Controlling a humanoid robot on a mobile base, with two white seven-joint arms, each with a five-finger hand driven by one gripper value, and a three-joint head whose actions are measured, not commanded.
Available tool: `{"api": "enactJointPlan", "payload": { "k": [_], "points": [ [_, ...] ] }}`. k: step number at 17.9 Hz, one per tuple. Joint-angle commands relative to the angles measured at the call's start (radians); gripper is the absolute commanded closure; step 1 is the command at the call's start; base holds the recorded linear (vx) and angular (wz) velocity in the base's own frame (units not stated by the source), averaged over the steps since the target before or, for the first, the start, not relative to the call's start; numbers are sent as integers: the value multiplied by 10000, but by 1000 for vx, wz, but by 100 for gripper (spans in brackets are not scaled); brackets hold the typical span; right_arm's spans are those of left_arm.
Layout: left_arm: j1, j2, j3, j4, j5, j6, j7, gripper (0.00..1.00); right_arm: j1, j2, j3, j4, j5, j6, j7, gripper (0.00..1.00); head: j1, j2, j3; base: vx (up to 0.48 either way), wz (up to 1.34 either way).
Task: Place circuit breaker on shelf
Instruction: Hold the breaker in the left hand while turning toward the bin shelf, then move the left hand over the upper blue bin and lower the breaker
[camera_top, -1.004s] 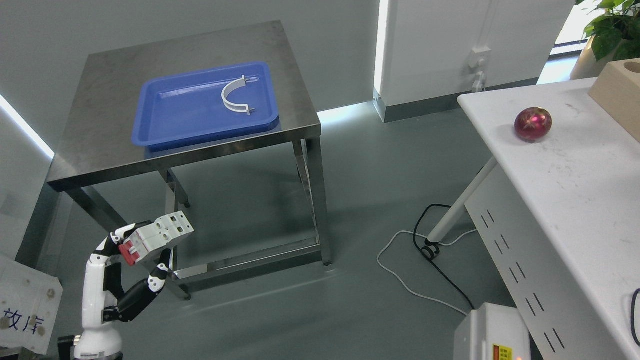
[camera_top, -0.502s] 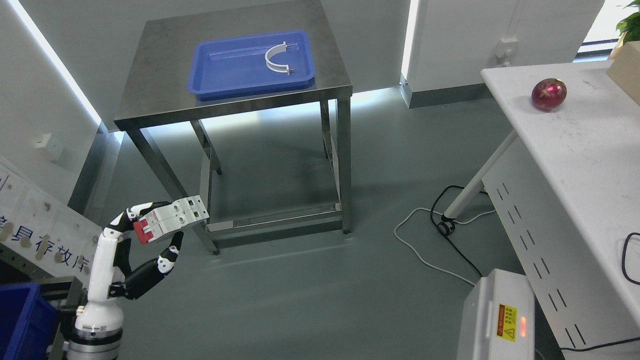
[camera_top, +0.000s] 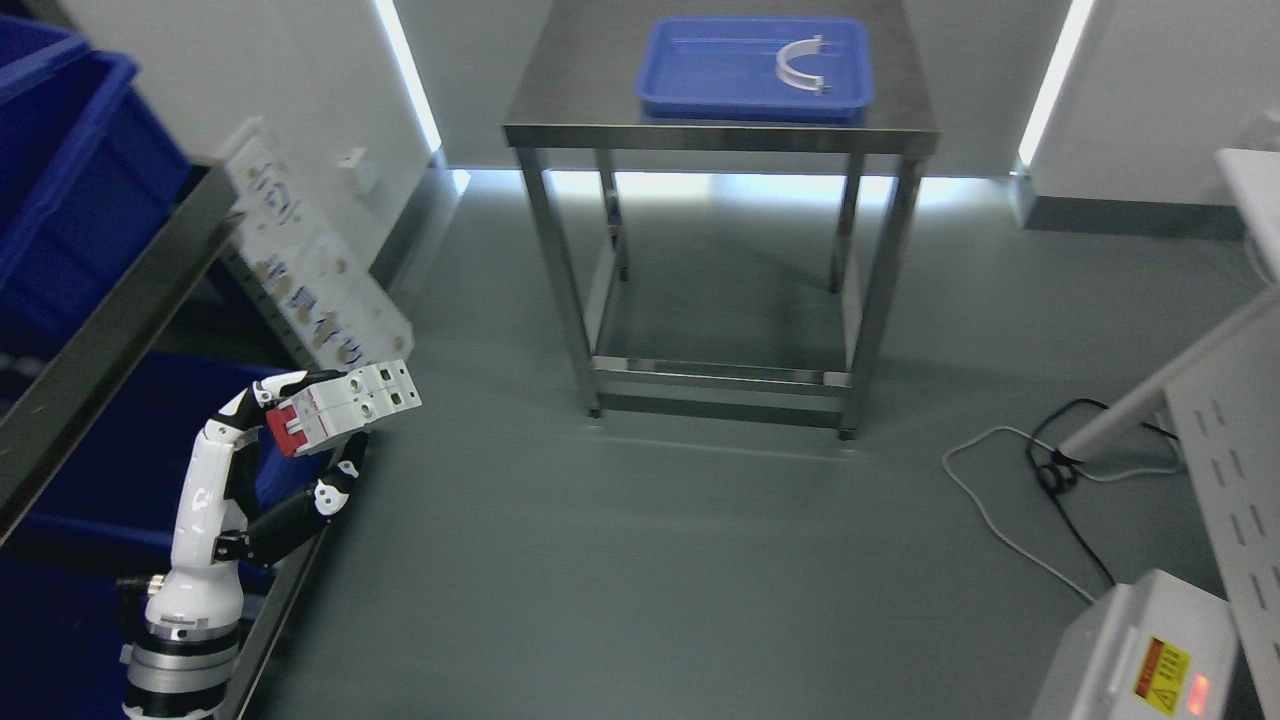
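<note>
Breaker (camera_top: 345, 405) gripped in left hand (camera_top: 290, 440) fingers at 8 o'clock, shelf (camera_top: 120, 310) alongside, placing still to do.

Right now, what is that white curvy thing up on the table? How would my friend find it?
Look at the steel table at the top. On it sits a blue tray, and inside, toward its right end, lies a white half-ring clamp. It is the only thing in the tray.

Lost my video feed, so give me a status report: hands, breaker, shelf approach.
Left hand shut on circuit breaker, held beside the shelf. Right hand out of view. Blue bins fill the shelf levels. Breaker not yet placed.
</note>
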Motion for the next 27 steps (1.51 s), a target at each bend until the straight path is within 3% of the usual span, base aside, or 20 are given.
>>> {"api": "enactJointPlan", "payload": {
  "k": [1,5,12,16,20,24,27],
  "points": [
    [-658,141,-131,-9,245,200,-3,82,168,-175,0,-12,1,-349,5,0,0,0,0,-221,932],
    [-1639,156,-959,-10,215,966,-33,82,168,-175,0,3,1,-349,5,0,0,0,0,-216,1090],
    [-4398,203,-975,295,-688,3834,-708,82,168,-175,0,-12,1,-349,-10,0,0,-1,0,-134,1616],
    [-5950,309,-1357,1751,-1990,4264,-892,82,168,-175,0,3,1,-349,5,0,0,-7,0,38,1411],
    [-6901,355,-1512,3147,-2423,5033,-1979,82,168,-175,0,-12,1,-349,5,0,0,-7,0,108,897],
    [-7195,662,-2122,3595,-2960,5033,-2992,82,168,-175,0,3,1,-349,5,0,0,-7,0,163,360],
    [-7347,693,-2509,4052,-3205,5049,-3055,82,168,-175,0,-12,1,-349,5,0,0,-7,0,206,-137]
  ]
}}
